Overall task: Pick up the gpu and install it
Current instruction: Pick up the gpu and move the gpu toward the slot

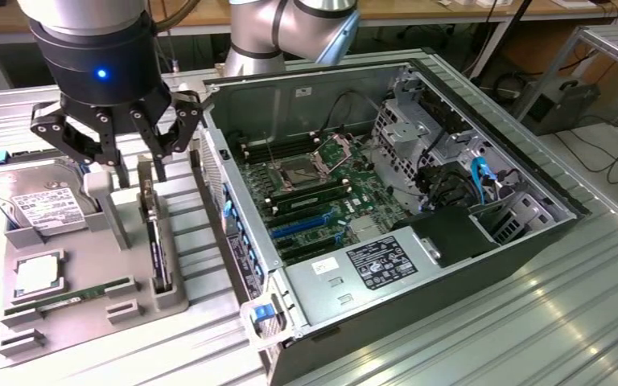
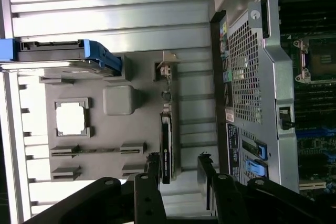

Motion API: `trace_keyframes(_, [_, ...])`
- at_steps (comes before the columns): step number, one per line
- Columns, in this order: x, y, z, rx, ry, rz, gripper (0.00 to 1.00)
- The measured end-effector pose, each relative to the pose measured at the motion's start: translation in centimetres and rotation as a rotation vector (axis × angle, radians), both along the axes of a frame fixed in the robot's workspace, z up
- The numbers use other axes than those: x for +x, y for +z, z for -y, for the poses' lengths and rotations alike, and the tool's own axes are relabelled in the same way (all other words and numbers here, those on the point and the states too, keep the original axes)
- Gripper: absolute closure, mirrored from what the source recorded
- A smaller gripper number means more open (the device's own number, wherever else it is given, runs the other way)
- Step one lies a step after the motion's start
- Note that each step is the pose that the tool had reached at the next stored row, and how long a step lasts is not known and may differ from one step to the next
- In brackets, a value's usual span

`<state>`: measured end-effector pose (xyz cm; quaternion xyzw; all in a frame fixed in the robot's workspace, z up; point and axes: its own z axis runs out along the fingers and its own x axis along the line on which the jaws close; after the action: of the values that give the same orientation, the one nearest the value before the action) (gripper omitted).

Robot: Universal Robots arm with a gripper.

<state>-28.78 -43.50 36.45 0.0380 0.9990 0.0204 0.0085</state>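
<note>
The gpu point(image 1: 158, 241) is a thin dark card standing on its edge in a slot of the grey parts tray point(image 1: 78, 326), its metal bracket end toward the back. In the wrist view the gpu point(image 2: 167, 129) runs as a narrow strip across the tray point(image 2: 139, 132). My gripper point(image 1: 141, 172) hangs open above the card's middle, one finger on each side of it. Seen from the wrist, the gripper point(image 2: 177, 157) straddles the card, which sits closer to one fingertip point(image 2: 153, 157). Nothing is held.
The open computer case point(image 1: 395, 201) lies to the exterior view's right of the tray, with the motherboard point(image 1: 320, 189) and blue slots point(image 1: 303, 229) exposed. On the tray are a hard drive point(image 1: 41, 201), a processor chip point(image 1: 35, 273) and a green memory stick point(image 1: 73, 291). The case's rear panel point(image 2: 247, 77) is close beside the card.
</note>
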Motion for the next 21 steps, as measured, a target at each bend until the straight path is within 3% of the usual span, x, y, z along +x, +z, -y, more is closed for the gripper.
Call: trace_keyframes(21, [-0.6, -4.28, 0.0, -0.0001, -0.019, -0.0001, 0.58])
